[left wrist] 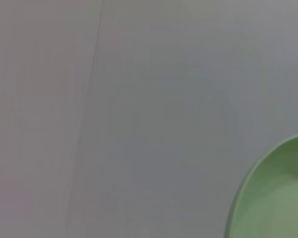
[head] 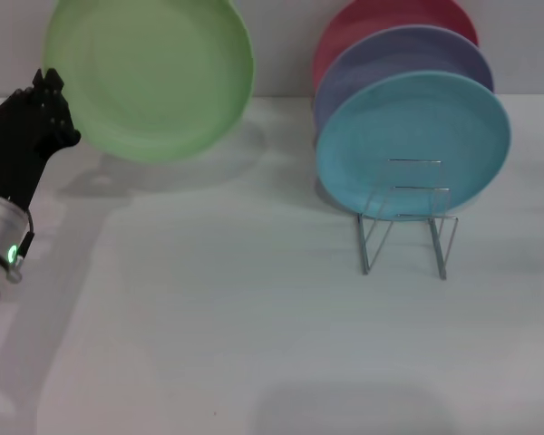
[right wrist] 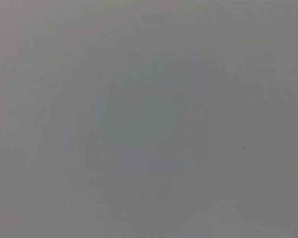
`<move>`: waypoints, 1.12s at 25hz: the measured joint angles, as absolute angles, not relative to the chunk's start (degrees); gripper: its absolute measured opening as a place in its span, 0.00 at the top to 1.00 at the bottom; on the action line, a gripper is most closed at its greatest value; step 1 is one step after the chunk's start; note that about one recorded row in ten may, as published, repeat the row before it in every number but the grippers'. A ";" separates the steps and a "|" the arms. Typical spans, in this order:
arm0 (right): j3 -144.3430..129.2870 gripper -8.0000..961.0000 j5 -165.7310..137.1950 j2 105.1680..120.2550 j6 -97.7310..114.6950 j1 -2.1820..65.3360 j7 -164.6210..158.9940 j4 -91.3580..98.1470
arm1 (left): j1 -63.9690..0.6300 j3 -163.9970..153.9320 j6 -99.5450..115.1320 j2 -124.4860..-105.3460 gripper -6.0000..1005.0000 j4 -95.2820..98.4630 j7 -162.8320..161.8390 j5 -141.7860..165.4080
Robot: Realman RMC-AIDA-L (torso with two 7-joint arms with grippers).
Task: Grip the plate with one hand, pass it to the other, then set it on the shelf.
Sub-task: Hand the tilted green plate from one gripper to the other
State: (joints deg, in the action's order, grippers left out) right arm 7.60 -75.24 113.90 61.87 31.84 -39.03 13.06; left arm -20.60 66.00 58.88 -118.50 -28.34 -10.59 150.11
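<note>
Head view, reading from the robot's left: the left gripper (head: 54, 109) is raised above the table (head: 208, 326) at the left edge, clamped on the rim of the plate (head: 150, 77). This light green plate is held clear of the table, tilted with its face toward the camera, and casts a shadow on the surface beneath. The left wrist view confirms only a curved portion of the same plate against a plain grey background; the gripper's own fingers do not appear there.

Further right stands the shelf (head: 408, 231), a thin wire rack. It carries a turquoise plate (head: 412, 145) at the front, a lavender plate (head: 403, 63) behind it and a red plate (head: 390, 23) at the back, all upright. The front loops of the rack appear unoccupied.

The right gripper is not in view; its wrist view shows blank grey only.

Assessment: the first step, gripping, is complete, and the handover is in hand but not yet made. The next move calls for the right arm to come up and take the free rim opposite the left gripper before the left lets go.
</note>
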 joint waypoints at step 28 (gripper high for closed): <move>7.65 0.25 -74.83 116.53 64.60 30.26 -38.57 13.10 | -18.51 59.34 66.27 -118.66 0.96 -22.96 -13.80 149.93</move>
